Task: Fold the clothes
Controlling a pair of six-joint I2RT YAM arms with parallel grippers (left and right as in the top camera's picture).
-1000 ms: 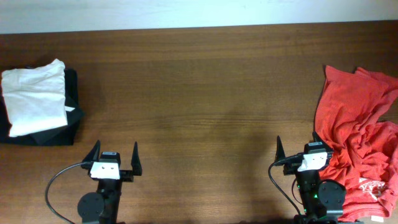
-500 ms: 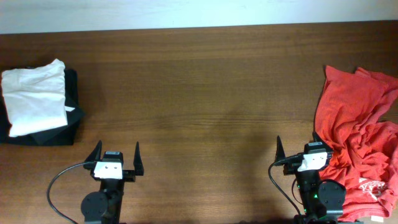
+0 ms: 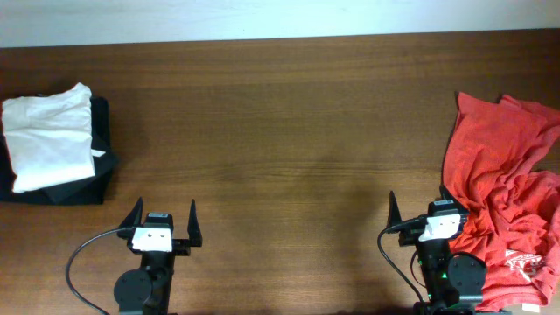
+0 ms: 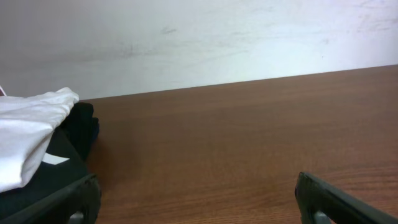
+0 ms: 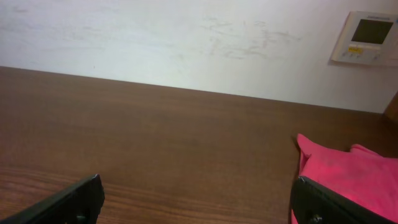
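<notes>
The clothes, a white T-shirt [image 3: 48, 136], lie folded in a compact bundle on a black garment [image 3: 101, 175] at the table's left edge. In the left wrist view the white T-shirt [image 4: 28, 130] shows at the far left. My left gripper [image 3: 164, 207] hovers near the front edge, right of and nearer than that stack, open with nothing between its fingers [image 4: 68, 199]. My right gripper [image 3: 418, 203] is open and empty at the front right, its right finger [image 5: 329, 202] beside the red-orange cloth.
A crumpled red-orange T-shirt [image 3: 503, 201] covers the table's right end, also visible in the right wrist view [image 5: 348, 180]. The brown wooden table [image 3: 280, 131] stretches between the two piles. A wall panel [image 5: 367, 37] hangs behind.
My left gripper has shifted very slightly to the right. The right arm and the garments have not moved.
</notes>
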